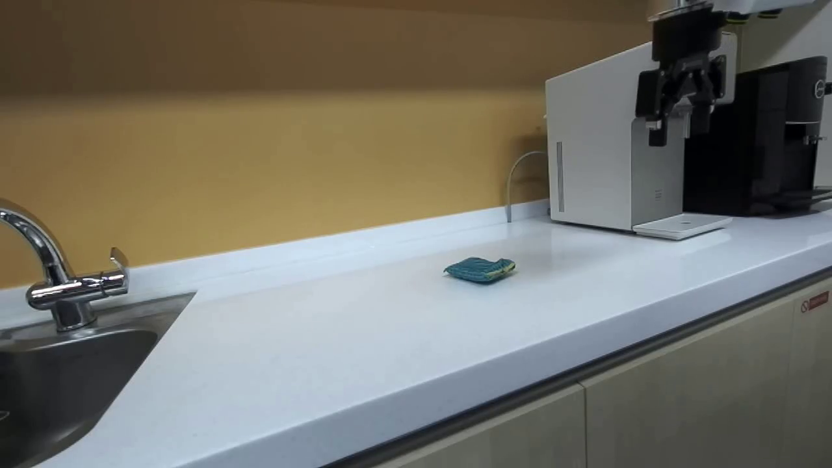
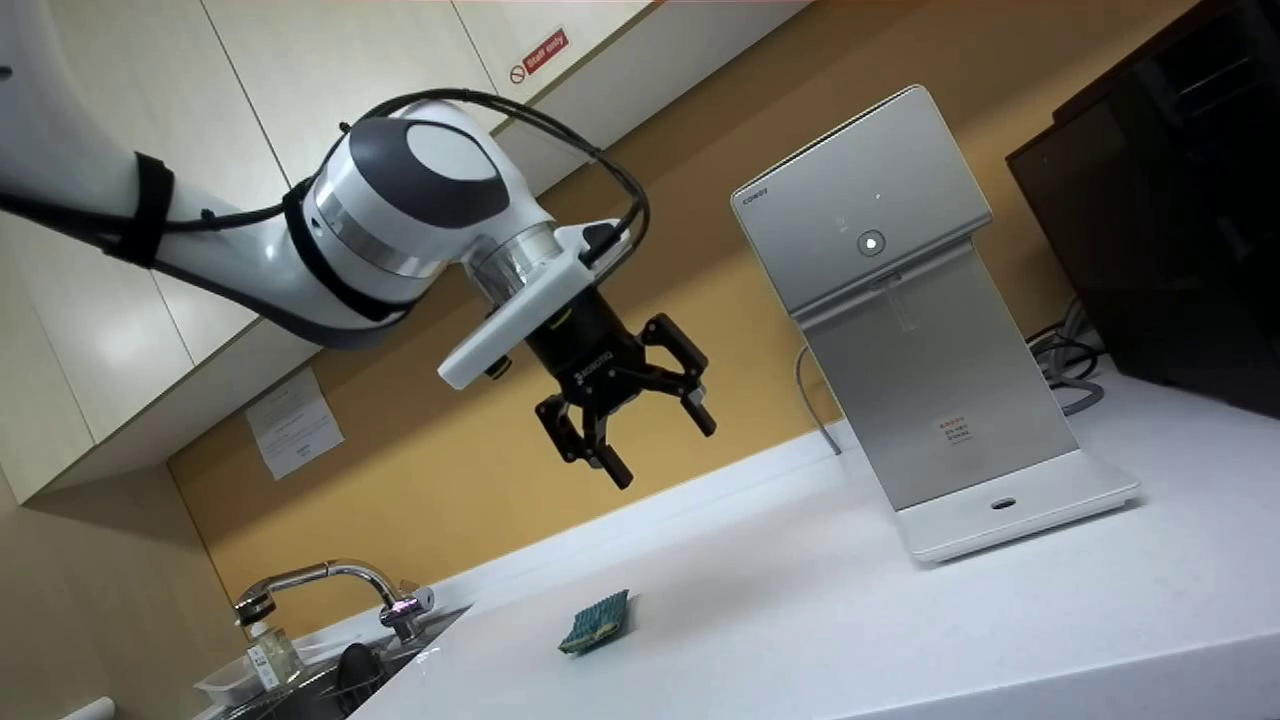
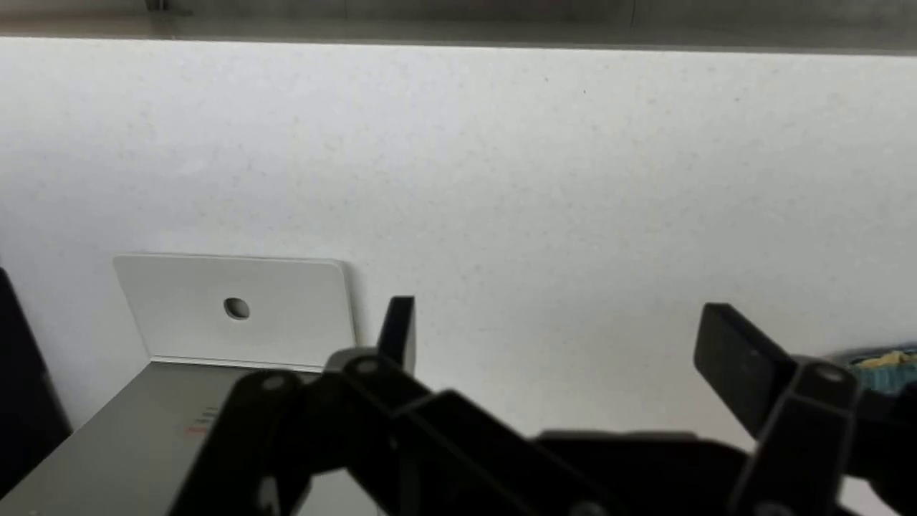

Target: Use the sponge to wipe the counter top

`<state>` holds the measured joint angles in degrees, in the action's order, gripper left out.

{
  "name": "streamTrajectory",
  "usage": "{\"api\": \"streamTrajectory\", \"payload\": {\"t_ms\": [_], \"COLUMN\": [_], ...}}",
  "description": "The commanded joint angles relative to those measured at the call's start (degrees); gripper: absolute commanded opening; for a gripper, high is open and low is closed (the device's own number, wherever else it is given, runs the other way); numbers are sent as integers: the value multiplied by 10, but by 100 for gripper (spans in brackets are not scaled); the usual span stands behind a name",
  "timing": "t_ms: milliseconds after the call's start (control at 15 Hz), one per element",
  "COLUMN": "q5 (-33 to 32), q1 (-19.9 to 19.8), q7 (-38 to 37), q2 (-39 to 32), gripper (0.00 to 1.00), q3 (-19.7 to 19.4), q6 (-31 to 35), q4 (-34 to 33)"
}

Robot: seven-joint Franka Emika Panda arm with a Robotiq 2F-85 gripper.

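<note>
Behind your long white counter top (image 1: 312, 351) runs a mustard wall (image 1: 292, 162), with a sheet of paper (image 2: 293, 425) on it in an exterior view; beige cabinet fronts (image 1: 689, 390) stand below the rounded edge, and pale wall cabinets (image 2: 330, 60) hang above. At one end you have a steel sink (image 1: 71, 370) with a chrome tap (image 1: 71, 296). Farther along stand a white appliance (image 1: 591, 143) with a tray (image 1: 682, 224) at its foot and, beside it, a black machine (image 1: 773, 136).

Your sponge (image 1: 478, 270), a small teal-green pad with a yellowish edge, lies on the counter top between the steel sink and the white appliance, apart from both.

Your gripper (image 2: 666, 456) hangs from the white arm (image 2: 240, 260), up in the air over the counter top and well apart from the sponge. Its fingers (image 2: 612, 466) are spread wide, and in the wrist view you look through the gap onto the speckled white surface. At the right edge of that view you get only part of the sponge, cut off by the frame and partly hidden behind the finger on that side; toward the left you see the tray.
</note>
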<state>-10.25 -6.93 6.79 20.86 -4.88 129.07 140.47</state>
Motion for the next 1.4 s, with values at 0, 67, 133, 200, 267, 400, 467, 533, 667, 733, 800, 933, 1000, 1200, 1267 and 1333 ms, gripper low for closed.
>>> {"api": "streamTrajectory", "payload": {"t_ms": [0,67,133,200,267,400,467,533,667,733,800,933,1000,1200,1267,1333], "q5": [-1,0,-1,0,2,16,33,56,49,57,58,59,59,132,147,163], "q1": [23,31,39,47,54,68,76,84,84,89,91,92,91,100,104,109], "q7": [-24,-26,-29,-36,-45,-77,-86,-98,-82,-94,-101,-104,-104,-74,-78,-80], "q2": [-34,-47,-58,-71,-84,-115,-132,-152,-127,-143,-157,-169,-170,-199,-216,-232], "gripper": [100,100,100,100,100,100,100,100,100,100,100,100,100,100,100,100], "q3": [27,37,45,55,64,80,84,88,85,89,91,91,91,92,96,101], "q6": [7,8,9,8,5,-8,-15,-20,1,0,-1,-4,-5,23,22,18], "q4": [-18,-25,-32,-40,-50,-76,-91,-109,-75,-88,-98,-108,-109,-122,-133,-145]}}
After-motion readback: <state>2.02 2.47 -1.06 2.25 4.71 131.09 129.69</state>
